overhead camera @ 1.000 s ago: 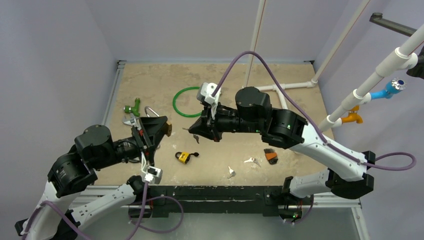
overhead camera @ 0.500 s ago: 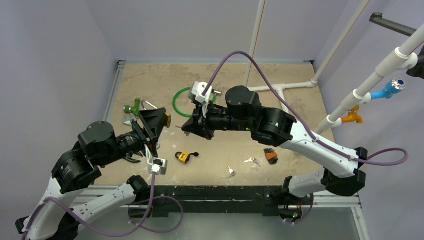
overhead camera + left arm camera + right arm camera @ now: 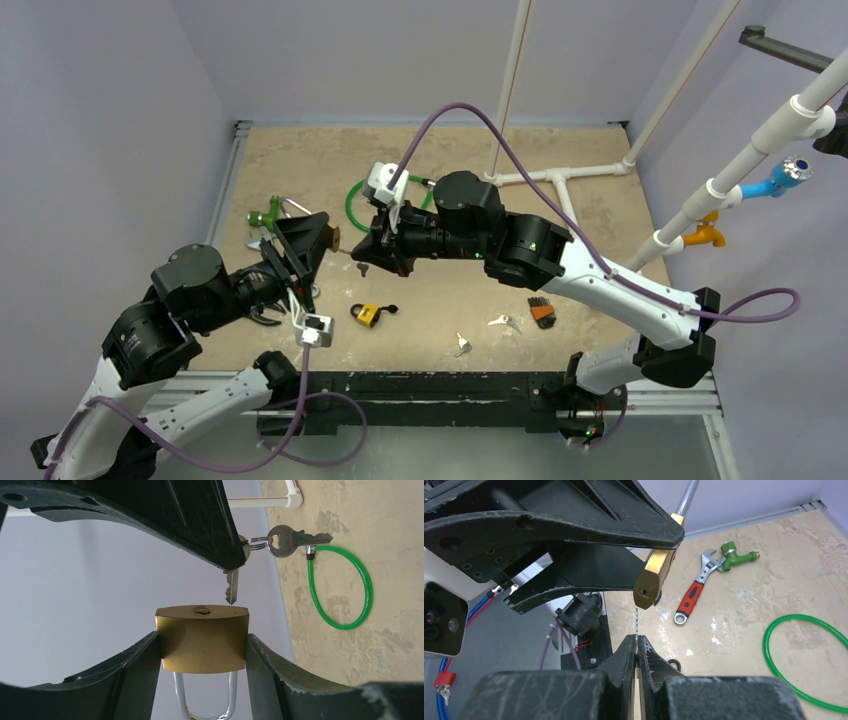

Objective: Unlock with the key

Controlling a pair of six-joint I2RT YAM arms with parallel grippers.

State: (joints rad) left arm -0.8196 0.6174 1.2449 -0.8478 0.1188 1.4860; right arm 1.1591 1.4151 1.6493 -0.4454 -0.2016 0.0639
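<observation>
**Change noted.** Within the last second the right claw (image 3: 636, 642), pressed together on the key (image 3: 637, 622), has moved a short way closer to the left claw (image 3: 310, 245). The left claw has shifted only slightly. It pinches the brass padlock (image 3: 202, 639) by its two ends, shackle pointing sideways, away from the right claw.

**Bearing on the task.** The key tip now stands just short of the lock's base, not touching. In the left wrist view it sits to one side of the keyway (image 3: 202, 611). In my judgement the approach is finished and insertion has not begun. A small sideways correction is needed, then a straight push.

**Edges and room.** The left fingers (image 3: 135, 675) stop short of the base, so that face is bare. A spare key (image 3: 292, 536) hangs on its ring beside the right claw, outside the gap. Both claws are held in open air. The wrench (image 3: 691, 597) and green loop (image 3: 804, 660) lie on the table, well apart from them.
</observation>
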